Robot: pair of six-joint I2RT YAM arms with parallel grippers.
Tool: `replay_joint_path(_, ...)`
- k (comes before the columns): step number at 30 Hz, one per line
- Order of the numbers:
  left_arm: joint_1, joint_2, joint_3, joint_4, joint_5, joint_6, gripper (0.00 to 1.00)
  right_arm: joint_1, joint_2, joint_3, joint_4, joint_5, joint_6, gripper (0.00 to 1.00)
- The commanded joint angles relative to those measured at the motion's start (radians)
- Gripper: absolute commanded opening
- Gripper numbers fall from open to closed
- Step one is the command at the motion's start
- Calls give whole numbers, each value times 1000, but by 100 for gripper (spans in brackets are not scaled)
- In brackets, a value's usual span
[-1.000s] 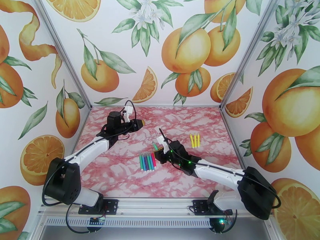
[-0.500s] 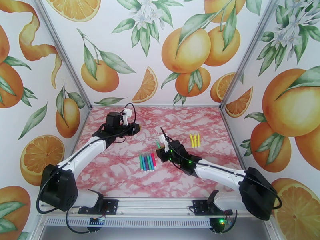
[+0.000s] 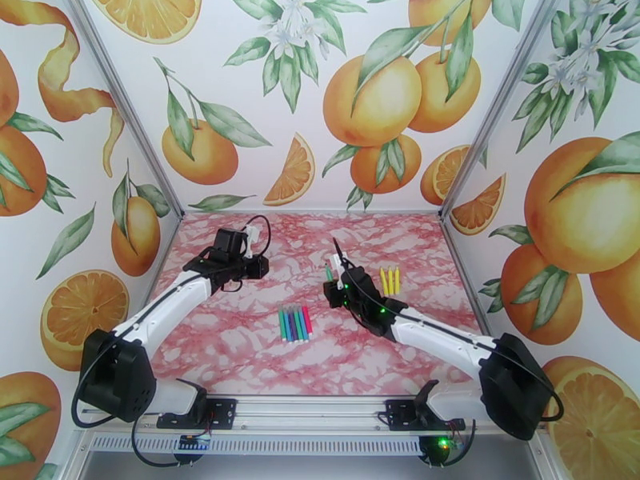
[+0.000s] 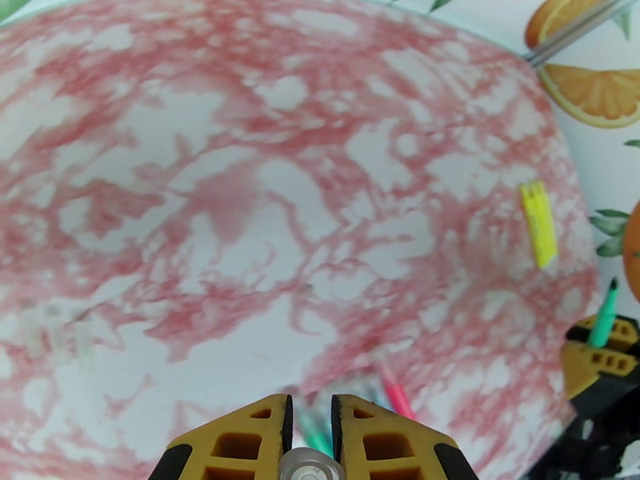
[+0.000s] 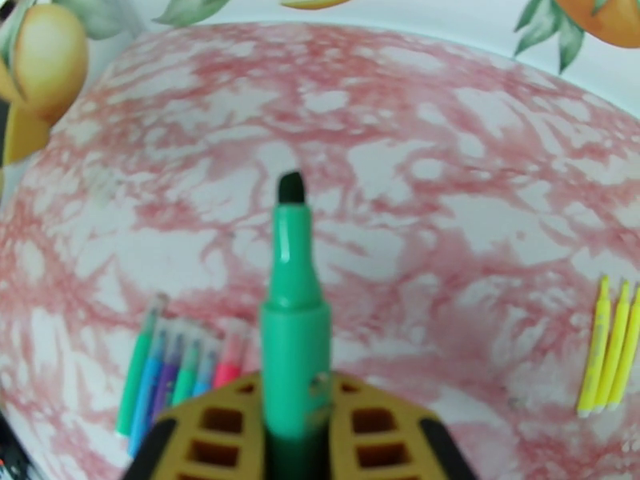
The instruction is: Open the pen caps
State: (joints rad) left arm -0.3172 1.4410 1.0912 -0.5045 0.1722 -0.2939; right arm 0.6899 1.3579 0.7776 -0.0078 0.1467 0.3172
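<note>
We pinch the uncapped green marker point(image 5: 294, 314) in our right hand point(image 5: 294, 398), tip pointing straight out; our left hand point(image 4: 310, 406) holds the cap.

Bench point(image 3: 240, 362): marker row point(image 3: 294, 323) at frame centre; 3 markers point(image 3: 390, 280) upper right, close together.

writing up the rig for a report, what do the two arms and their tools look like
Left arm and right arm have smooth white links between bulky black joint housings. A thin black cable arches over the left wrist. Small green lights glow on the right wrist. Left tool and right tool each have two orange-yellow fingers with rectangular cut-outs and black outer edges.
</note>
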Motion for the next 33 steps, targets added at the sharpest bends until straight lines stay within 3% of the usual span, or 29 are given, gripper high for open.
replay_joint_path(1, -2, 30, 41, -63, -108, 43, 0, -34, 11, 40, -68, 67, 14, 13)
replay_joint_path(12, -2, 155, 71, -100, -227, 91, 0, -128, 80, 103, -171, 123, -10, 15)
replay_joint_path(33, -2, 400, 177, -185, -413, 147, 0, -283, 377, 312, -399, 209, -9, 15)
